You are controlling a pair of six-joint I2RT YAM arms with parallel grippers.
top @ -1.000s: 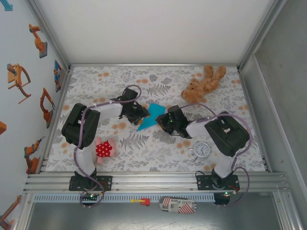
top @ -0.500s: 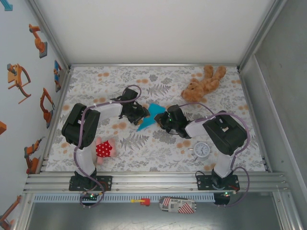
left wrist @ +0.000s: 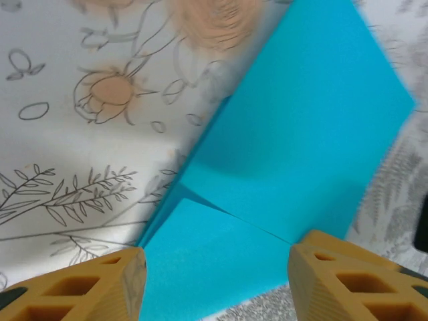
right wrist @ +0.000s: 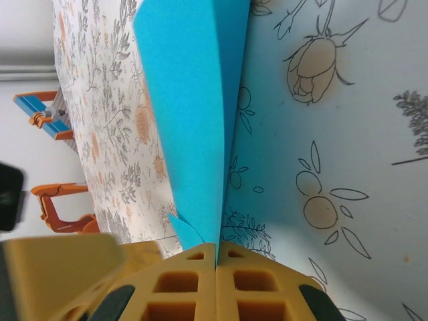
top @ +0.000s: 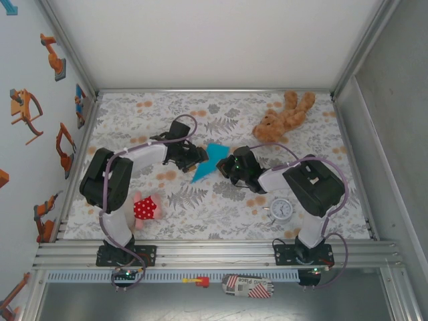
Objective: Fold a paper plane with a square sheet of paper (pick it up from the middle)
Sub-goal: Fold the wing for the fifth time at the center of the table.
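**A:** why's the right gripper (right wrist: 216, 257) pinched tight on the edge of the blue paper (right wrist: 194, 100)?

**B:** guessing it's holding that flap up for the crease. Left gripper (left wrist: 217, 267) hangs open astride the near corner, gripping nothing. Both arms reach inward, elbows out. The paper's mid-frame in the top view, with the teddy bear (top: 284, 117) beyond it, upper right.

You have the sheet of paper (top: 208, 160) lying near the middle of the table (top: 221, 217). The left gripper (top: 200, 159) sits at the sheet's 9 o'clock side and the right gripper (top: 225, 164) at its 4 o'clock side, with the sheet's edge running in between that gripper's fingers (right wrist: 180, 287). From the sheet, you find the teddy bear (top: 282, 119) at 2 o'clock, near the far right corner. The clock (top: 281, 209) is at 4 o'clock, just beside the right arm. The small soft toy (top: 144, 208) is at 8 o'clock, against the left arm.
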